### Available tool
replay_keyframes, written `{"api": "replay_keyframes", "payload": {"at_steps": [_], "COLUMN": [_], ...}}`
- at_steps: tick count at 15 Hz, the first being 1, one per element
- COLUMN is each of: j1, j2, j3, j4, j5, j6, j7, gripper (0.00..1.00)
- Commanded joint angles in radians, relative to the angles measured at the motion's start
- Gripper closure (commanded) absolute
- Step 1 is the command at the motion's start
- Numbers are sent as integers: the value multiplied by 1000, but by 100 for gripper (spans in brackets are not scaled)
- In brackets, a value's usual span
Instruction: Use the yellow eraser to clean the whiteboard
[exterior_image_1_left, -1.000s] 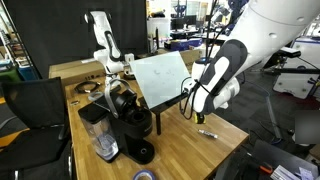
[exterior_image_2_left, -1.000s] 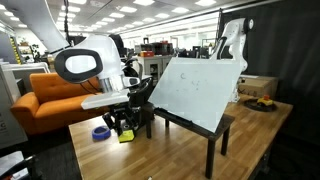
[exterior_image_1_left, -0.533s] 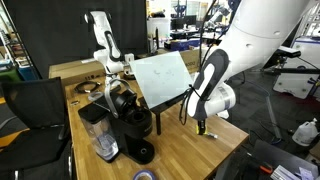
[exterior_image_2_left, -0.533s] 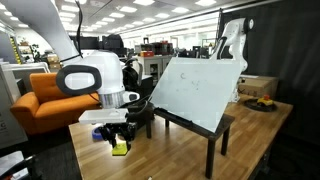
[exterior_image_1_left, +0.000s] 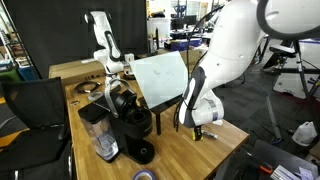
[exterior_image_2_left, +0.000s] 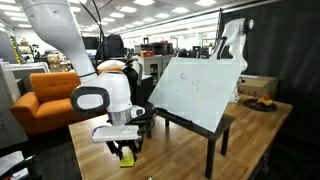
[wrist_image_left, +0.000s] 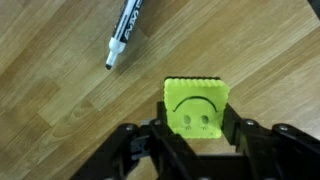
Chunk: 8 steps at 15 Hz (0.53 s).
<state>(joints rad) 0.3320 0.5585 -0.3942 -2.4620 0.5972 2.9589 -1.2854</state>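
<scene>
- The yellow eraser (wrist_image_left: 196, 100) is a small flat square of bright yellow. It has a smiling face on its top and what looks like a slightly wavy edge. In the wrist view it sits exactly between the two fingers.
- The gripper (wrist_image_left: 197, 128) is narrowed onto it, with one dark finger against each side. I judge that it holds the eraser by its edges, which leaves a flat face free for wiping.
- In an exterior view the eraser is low over the wooden table (exterior_image_2_left: 180, 150), at the near left. I cannot tell if it touches the wood.
- The gripper points straight down, which suits a pick from the table. For the sloped board it will probably need to turn.
- A black marker pen (wrist_image_left: 125, 32) lies on the wood beyond the eraser and apart from it, so it does not disturb the grip.
- The whiteboard (exterior_image_2_left: 200, 88) stands to the right, well apart from the eraser, and it is tilted back on a black stand. The tilt offers its face to an arm coming from the front. The wiping is not yet begun.
- Any marks on the board are too faint for me to read.
- A black coffee machine (exterior_image_1_left: 130, 118) stands just left of the board, so the arm should keep clear of it.
</scene>
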Motion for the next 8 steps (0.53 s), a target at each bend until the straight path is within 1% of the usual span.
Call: {"api": "replay_keyframes", "payload": {"at_steps": [1, 5, 6, 7, 8], "j1": [-98, -137, -137, -135, -134], "j2": [63, 102, 108, 111, 112], "j3": [86, 123, 126, 125, 127], "j4": [55, 80, 81, 80, 76], "j5": [23, 7, 4, -2, -4], "j6": [50, 79, 88, 91, 98], "j7": [-66, -81, -83, -86, -87], "gripper": [71, 71, 38, 20, 16]}}
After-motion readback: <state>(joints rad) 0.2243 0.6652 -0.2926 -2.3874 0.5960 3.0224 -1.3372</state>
